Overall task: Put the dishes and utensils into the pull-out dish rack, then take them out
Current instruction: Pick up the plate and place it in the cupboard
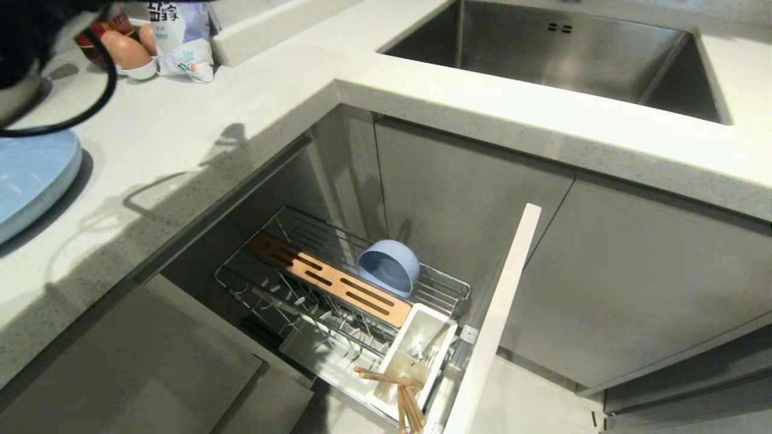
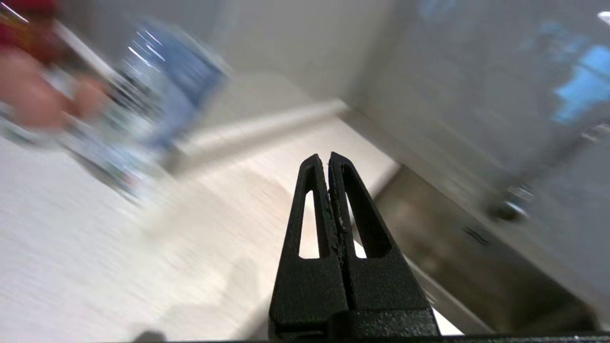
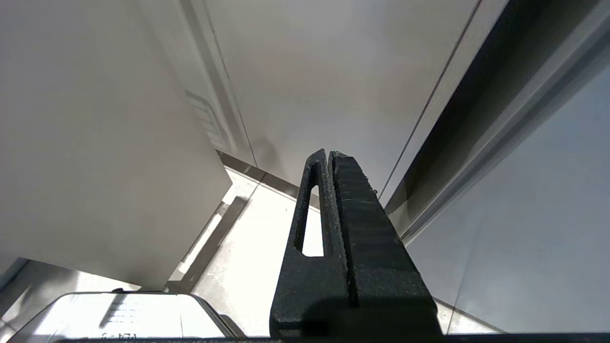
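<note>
Shut and empty, my left gripper (image 2: pixel 329 159) hovers above the counter; plate (image 1: pixel 30 178) lies nearest; right gripper (image 3: pixel 329 155) parked shut.

A pale speckled countertop (image 1: pixel 253 114) wraps a corner above grey cabinet fronts (image 1: pixel 633 283), with a steel sink (image 1: pixel 561 54) inset.

Head view: plate (image 1: pixel 27 178) cut by the left edge, its far rim under a dark out-of-focus arm part and cable (image 1: pixel 90 102); sink (image 1: pixel 561 54) cut by the top edge; chopsticks (image 1: pixel 404 395) run off the bottom edge — tips unseen; contents of the utensil caddy (image 1: pixel 416 349) too small to tell. Left wrist view: motion-blurred — eggs (image 2: pixel 33 95) and a blue-white packet (image 2: pixel 162 95) show only as smears.
</note>
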{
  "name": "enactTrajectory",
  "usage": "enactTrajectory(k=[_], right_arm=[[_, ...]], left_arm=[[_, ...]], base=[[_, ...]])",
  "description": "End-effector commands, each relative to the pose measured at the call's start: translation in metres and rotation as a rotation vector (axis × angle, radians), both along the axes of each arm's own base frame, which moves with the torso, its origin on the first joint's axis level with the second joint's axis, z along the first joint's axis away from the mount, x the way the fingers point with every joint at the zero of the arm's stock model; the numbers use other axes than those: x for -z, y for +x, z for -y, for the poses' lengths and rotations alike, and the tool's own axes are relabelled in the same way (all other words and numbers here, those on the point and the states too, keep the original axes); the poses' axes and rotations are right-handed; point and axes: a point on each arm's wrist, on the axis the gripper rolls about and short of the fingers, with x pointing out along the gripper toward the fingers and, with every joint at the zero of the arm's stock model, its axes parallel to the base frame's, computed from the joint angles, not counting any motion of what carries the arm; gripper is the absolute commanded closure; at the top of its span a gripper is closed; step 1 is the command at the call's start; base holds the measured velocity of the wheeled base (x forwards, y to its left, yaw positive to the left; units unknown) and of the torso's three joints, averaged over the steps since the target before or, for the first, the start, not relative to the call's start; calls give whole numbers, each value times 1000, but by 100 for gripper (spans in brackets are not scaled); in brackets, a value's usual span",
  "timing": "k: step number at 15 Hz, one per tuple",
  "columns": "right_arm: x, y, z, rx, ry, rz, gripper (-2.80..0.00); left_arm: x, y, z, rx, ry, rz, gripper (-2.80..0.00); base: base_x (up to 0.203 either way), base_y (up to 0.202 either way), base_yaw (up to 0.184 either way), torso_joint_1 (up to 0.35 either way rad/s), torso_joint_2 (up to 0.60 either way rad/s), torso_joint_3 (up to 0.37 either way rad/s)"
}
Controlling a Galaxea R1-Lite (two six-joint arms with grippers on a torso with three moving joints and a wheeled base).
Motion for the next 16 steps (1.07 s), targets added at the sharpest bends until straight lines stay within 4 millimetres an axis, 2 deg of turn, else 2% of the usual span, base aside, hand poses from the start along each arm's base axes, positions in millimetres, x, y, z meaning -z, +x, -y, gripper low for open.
enactTrajectory(k=[1, 3, 5, 8, 13, 16], right_arm=[[0, 0, 0, 0, 0, 0, 0], [0, 0, 0, 0, 0, 0, 0], [0, 0, 0, 0, 0, 0, 0], [0, 0, 0, 0, 0, 0, 0], [0, 0, 0, 0, 0, 0, 0], [0, 0, 0, 0, 0, 0, 0]], left_arm=[[-19, -7, -31, -88, -19, 25, 0], [-24, -15, -63, -163, 29, -29, 0], [-24, -27, -91, -164, 81, -83, 0], [-13, -45, -122, -139, 170, -238, 0], [6, -92, -145, -42, 321, -549, 0], [10, -98, -150, -129, 385, -597, 0]], base=[[0, 0, 0, 0, 0, 0], [0, 0, 0, 0, 0, 0], [0, 0, 0, 0, 0, 0], [0, 0, 0, 0, 0, 0], [0, 0, 0, 0, 0, 0], [0, 0, 0, 0, 0, 0]])
